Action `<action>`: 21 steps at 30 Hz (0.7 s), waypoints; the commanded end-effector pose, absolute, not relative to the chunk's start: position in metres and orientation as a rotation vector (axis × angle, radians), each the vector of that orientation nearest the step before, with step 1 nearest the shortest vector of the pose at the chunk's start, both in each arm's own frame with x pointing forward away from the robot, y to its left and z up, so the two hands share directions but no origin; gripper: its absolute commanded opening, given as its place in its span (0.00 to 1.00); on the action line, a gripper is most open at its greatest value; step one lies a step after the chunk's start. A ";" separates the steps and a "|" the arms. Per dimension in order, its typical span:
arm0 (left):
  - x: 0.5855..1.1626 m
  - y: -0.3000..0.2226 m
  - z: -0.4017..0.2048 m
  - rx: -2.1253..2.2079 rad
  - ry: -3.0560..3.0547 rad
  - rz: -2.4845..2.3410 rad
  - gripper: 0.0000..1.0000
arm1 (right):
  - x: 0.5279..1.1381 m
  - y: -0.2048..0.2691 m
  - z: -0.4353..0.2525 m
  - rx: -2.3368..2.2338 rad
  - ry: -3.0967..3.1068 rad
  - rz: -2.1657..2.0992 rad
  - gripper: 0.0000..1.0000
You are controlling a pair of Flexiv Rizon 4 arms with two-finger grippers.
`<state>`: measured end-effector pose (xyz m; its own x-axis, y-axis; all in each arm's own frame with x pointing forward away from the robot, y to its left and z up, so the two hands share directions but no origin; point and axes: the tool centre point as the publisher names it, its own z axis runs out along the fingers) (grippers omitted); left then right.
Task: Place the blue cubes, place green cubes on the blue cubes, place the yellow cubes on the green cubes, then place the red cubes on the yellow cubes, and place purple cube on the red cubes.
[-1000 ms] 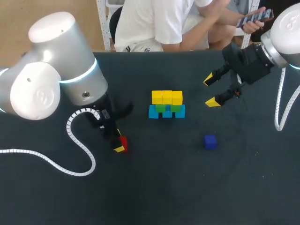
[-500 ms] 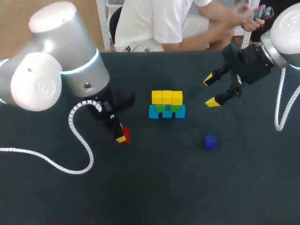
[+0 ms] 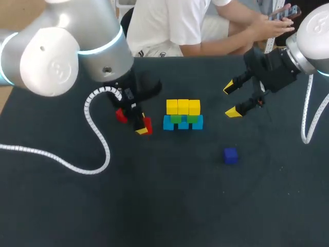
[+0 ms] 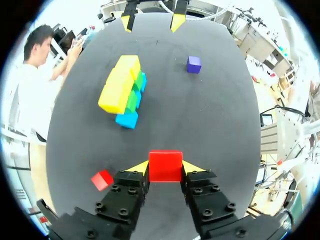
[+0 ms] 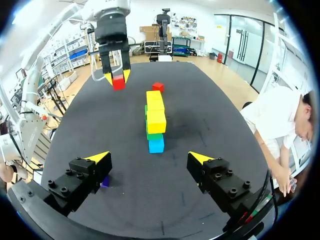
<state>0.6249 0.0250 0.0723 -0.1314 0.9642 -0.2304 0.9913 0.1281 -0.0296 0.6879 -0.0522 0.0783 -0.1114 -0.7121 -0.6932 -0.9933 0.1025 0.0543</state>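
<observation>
Red layer in play: the left hand (image 4: 165, 167) pinches a red cube (image 4: 165, 166) from both sides, up off the worktop (image 3: 169, 206), just beside the stack. Next it wants lifting over the yellow cubes (image 3: 183, 107) and setting square on top. The right hand (image 3: 234, 100) hangs spread, well clear; the purple cube (image 3: 231, 155) waits. Since a second ago the left arm has carried its cube in towards the stack, and a second red cube (image 3: 121, 116) now shows
</observation>
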 end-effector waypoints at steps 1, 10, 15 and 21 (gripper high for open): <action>0.635 0.014 0.086 2.009 2.230 -0.228 0.00 | 0.687 -0.052 0.078 -1.660 1.880 0.729 1.00; 0.652 0.002 0.098 2.030 2.192 -0.212 0.00 | 0.687 -0.052 0.078 -1.660 1.880 0.729 1.00; 0.661 -0.006 0.103 2.012 2.175 -0.233 0.00 | 0.687 -0.052 0.078 -1.660 1.880 0.729 1.00; 0.670 -0.015 0.105 2.019 2.159 -0.299 0.00 | 0.687 -0.052 0.078 -1.660 1.880 0.729 1.00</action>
